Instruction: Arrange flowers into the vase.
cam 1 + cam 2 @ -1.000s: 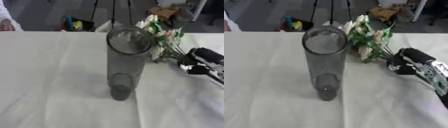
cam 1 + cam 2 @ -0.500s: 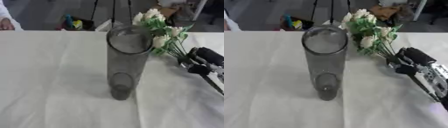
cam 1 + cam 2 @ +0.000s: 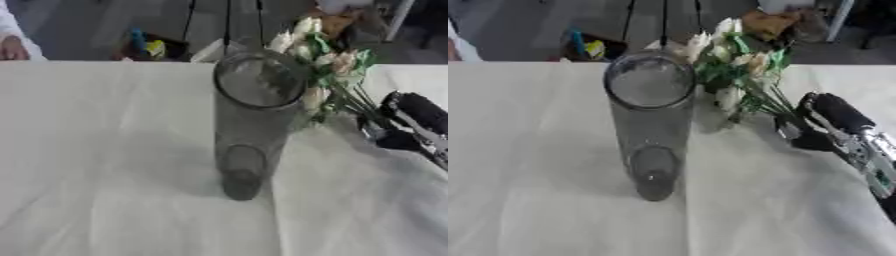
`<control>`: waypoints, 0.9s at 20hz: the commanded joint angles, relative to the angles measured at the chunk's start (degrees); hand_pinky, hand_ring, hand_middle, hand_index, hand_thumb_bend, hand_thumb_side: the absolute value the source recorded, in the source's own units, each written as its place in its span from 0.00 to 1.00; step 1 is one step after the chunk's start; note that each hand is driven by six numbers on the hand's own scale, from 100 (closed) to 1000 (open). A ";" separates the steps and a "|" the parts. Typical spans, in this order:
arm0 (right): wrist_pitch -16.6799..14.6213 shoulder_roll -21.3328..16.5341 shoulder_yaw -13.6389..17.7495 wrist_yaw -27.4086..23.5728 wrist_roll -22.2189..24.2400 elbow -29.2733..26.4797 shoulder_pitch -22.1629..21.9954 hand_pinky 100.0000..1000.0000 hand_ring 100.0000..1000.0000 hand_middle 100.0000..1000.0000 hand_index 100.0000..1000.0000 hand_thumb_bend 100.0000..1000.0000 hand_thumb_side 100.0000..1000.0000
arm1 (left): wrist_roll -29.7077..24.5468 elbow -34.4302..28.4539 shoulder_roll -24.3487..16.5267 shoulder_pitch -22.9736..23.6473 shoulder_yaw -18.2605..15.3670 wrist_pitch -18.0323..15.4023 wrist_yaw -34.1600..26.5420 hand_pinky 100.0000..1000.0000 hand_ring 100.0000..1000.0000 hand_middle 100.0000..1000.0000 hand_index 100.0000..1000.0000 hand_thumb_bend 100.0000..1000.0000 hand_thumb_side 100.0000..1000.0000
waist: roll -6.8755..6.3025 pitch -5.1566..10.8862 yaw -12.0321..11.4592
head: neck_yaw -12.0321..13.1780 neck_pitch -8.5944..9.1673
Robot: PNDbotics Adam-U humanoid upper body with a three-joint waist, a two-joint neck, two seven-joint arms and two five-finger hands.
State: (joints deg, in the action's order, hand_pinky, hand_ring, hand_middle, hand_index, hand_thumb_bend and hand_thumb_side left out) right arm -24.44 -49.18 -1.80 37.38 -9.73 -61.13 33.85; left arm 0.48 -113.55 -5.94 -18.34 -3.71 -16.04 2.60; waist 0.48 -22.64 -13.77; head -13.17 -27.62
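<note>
Left eye view showed, at its far left edge, a person's hand (image 3: 12, 49) resting at the back of the surface (image 3: 96, 150), with the rest of that person cut off by the frame. White cloth covered the surface, with soft creases running across it. Behind the far edge lay a dark floor with some small bright blue and yellow items (image 3: 144, 46) too blurred to identify, and thin dark tripod legs (image 3: 226, 22) rising out of the top of the frame.

Near the middle stood a tall, clear grey glass vase (image 3: 249, 130), upright on the cloth, its round mouth open and nothing visible inside it. Its base showed through the glass as a darker oval.

Just to the right of the vase rim, a bunch of white and pale pink flowers (image 3: 732, 60) with green leaves was held up off the surface, the heads level with the vase mouth and beside it, not in it. The stems slanted down to the right into the right robot hand (image 3: 805, 134), whose fingers were curled round them; where exactly the fingers met the stems was hard to make out. Its black and silver arm ran off the right edge.
</note>
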 commanded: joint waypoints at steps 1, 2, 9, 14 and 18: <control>0.82 -1.99 0.56 -4.17 0.36 -1.95 1.07 0.12 0.06 0.00 0.02 0.00 0.71 | 0.07 -1.04 -0.24 -0.55 0.18 0.01 -0.19 0.52 0.68 0.71 0.91 0.00 1.00 | 0.81 0.45 -0.04 | -0.03 0.74; 1.04 -1.99 0.59 -5.21 0.61 -2.17 1.11 0.12 0.05 0.00 0.02 0.00 0.71 | 0.09 -1.04 -0.25 -0.53 0.17 0.04 -0.18 0.52 0.68 0.71 0.91 0.00 1.00 | 0.81 0.48 -0.08 | -0.01 0.77; 0.25 -1.85 1.28 -13.60 -1.16 -4.01 1.32 0.10 0.03 0.00 0.02 0.00 0.62 | 0.28 -1.04 -0.29 -0.60 0.10 0.23 0.01 0.52 0.68 0.70 0.91 0.00 1.00 | 0.94 0.51 -0.25 | 0.10 0.82; -0.58 -2.21 1.85 -20.54 -2.66 -6.14 1.50 0.08 0.01 0.00 0.01 0.00 0.50 | 0.32 -1.04 -0.39 -0.67 0.09 0.27 -0.01 0.52 0.68 0.70 0.91 0.00 1.00 | 1.01 0.69 -0.31 | 0.24 0.74; 0.21 -2.85 2.35 -25.42 -1.92 -8.67 1.85 0.07 0.00 0.00 0.01 0.00 0.44 | 0.41 -1.04 -0.58 -0.68 0.05 0.25 -0.21 0.52 0.68 0.70 0.91 0.00 1.00 | 1.04 1.09 -0.34 | 0.33 0.67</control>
State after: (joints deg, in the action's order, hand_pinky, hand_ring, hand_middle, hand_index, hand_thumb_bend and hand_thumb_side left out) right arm -24.54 -49.22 -0.52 13.82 -11.59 -67.97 34.73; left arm 0.76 -113.55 -5.94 -18.51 -3.71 -15.76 2.62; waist 0.49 -22.64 -14.11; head -12.98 -27.60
